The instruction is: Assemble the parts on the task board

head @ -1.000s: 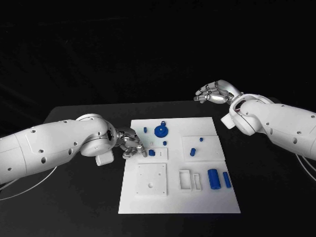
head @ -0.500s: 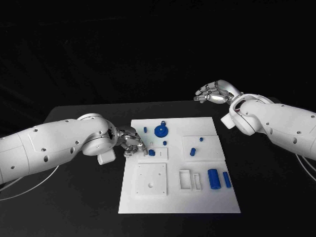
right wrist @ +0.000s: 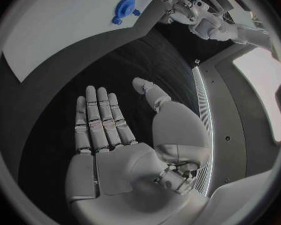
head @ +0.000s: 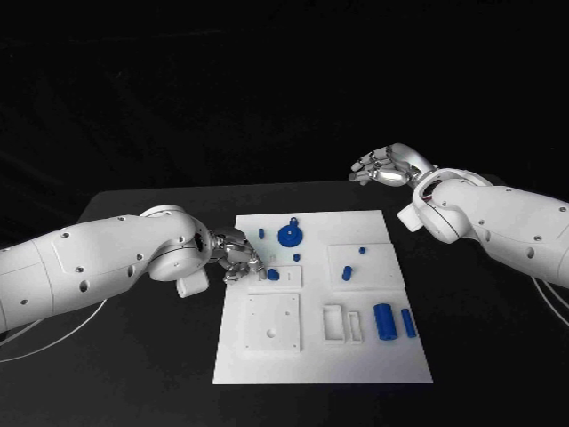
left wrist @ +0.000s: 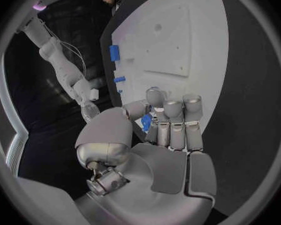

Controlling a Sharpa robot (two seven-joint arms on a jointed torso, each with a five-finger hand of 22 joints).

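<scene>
The white task board (head: 321, 356) lies in the middle of the black table. On it are a round blue gear (head: 290, 237), several small blue pegs such as one (head: 346, 272) by the middle, and two blue cylinders (head: 385, 321) at the right. My left hand (head: 237, 253) hovers at the board's left edge and has its fingertips beside a small blue part (left wrist: 145, 122) on the board. My right hand (head: 388, 166) hangs above the table's far right, fingers straight and apart, holding nothing. The board (right wrist: 53, 30) and the gear (right wrist: 123, 7) also lie ahead of the right palm (right wrist: 115, 155).
A square white recessed plate (head: 273, 325) and two narrow white slots (head: 333, 324) sit in the board's near half. Bare black table (head: 131, 356) surrounds the board on both sides. My left forearm (head: 92, 267) crosses the table's left part.
My left hand has stayed nearly in place at the board's left edge, still by the small blue part. The right hand has stayed in place.
</scene>
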